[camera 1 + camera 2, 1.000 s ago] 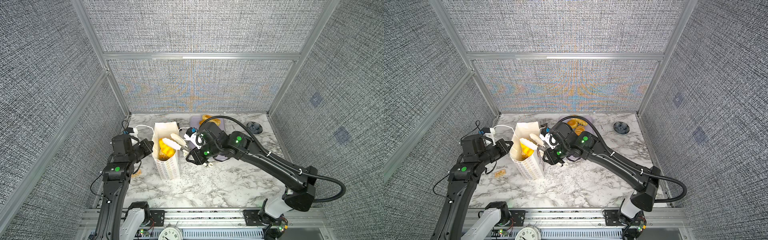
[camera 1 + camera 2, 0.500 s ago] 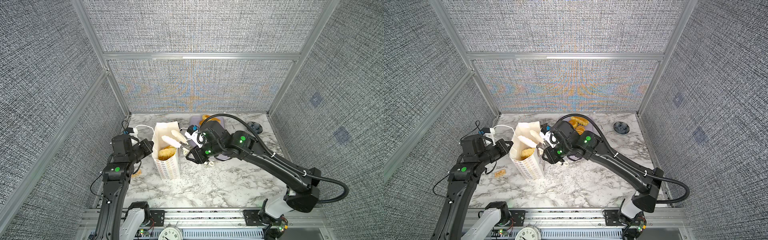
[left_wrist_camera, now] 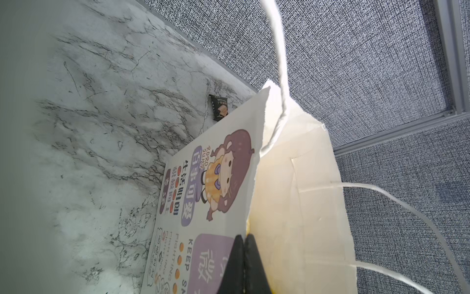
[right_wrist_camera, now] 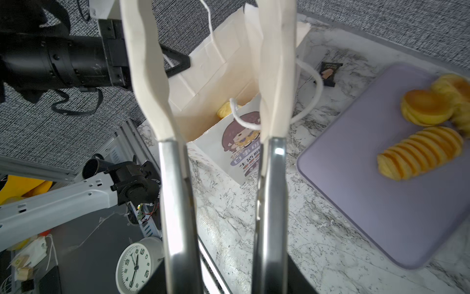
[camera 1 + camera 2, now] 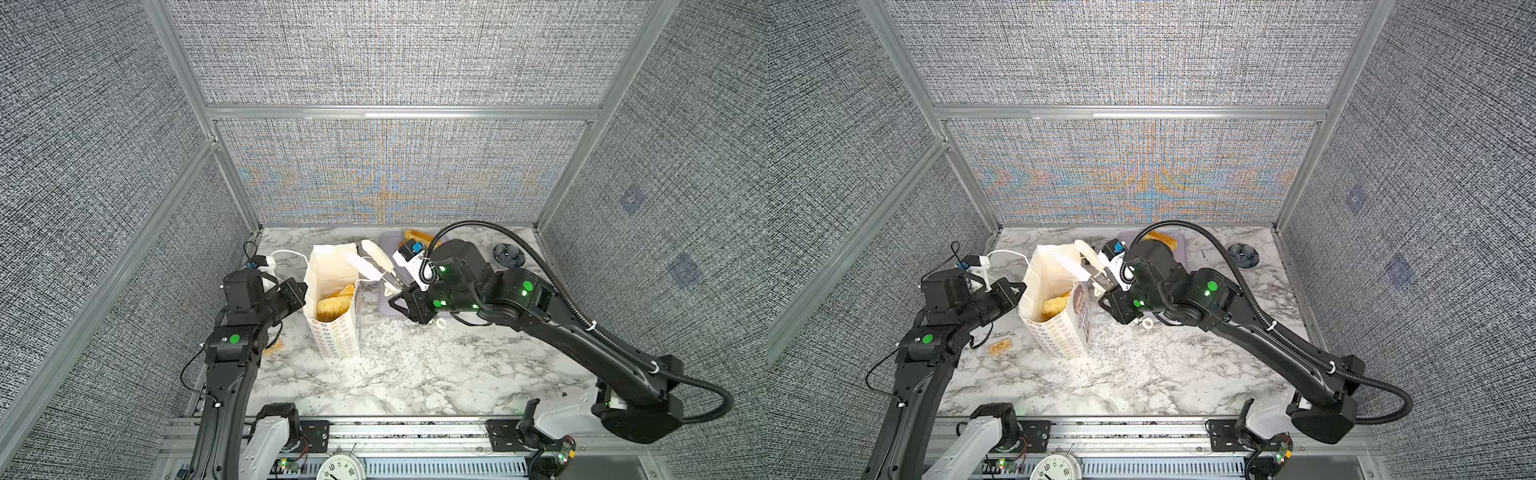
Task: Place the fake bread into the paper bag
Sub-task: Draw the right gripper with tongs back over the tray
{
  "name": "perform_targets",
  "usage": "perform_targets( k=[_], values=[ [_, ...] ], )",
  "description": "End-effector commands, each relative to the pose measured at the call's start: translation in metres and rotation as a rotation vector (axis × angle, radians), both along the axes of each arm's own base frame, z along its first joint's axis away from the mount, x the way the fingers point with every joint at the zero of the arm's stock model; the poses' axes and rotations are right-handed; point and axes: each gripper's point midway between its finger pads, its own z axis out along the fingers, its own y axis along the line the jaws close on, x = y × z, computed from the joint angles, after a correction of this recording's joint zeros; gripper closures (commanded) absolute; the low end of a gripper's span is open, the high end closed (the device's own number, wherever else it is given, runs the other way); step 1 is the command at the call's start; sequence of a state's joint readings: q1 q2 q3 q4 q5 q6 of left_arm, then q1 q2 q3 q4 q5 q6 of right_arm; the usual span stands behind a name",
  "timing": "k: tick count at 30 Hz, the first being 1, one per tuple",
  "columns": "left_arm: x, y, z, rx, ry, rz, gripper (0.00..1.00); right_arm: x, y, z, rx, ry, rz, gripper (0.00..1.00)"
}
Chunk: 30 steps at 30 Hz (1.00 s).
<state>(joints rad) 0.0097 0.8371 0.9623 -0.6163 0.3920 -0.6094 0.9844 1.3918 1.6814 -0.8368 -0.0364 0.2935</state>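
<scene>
Clamping shut on the rim of the white printed paper bag (image 5: 332, 345), left gripper (image 3: 243, 241) steadies it; right gripper (image 5: 402, 293) clasps empty white-tipped steel tongs (image 4: 175, 191). Golden fake bread (image 5: 332, 306): some bagged, rest on lavender tray (image 4: 368, 203). Advise crosswise grasp.

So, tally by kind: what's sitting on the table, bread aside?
bag: 1
tray: 1
packets: 2 (dark, orange)
dark dish: 1
Total: 5
</scene>
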Motion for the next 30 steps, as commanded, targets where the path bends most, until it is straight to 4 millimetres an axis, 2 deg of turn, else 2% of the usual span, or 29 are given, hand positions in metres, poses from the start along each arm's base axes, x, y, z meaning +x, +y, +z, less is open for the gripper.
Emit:
perform_targets(
  k=[1,6,15,22,30],
  values=[
    [0.001,0.0,0.002,-0.002,-0.012,-0.001,1.0,0.016,-0.013,0.013,0.036,-0.054,-0.088,0.56],
    [0.001,0.0,0.003,-0.002,-0.014,-0.003,1.0,0.032,-0.038,0.009,0.053,-0.035,-0.185,0.57],
    [0.002,-0.001,0.002,-0.001,-0.012,-0.005,1.0,0.054,-0.073,-0.018,0.074,0.082,-0.305,0.57],
    [0.003,-0.001,0.002,-0.005,-0.014,-0.007,1.0,0.069,-0.089,-0.054,0.072,0.201,-0.371,0.57],
    [0.004,-0.001,0.002,-0.001,-0.017,-0.008,1.0,0.089,-0.103,-0.105,0.054,0.323,-0.445,0.57]
  ],
)
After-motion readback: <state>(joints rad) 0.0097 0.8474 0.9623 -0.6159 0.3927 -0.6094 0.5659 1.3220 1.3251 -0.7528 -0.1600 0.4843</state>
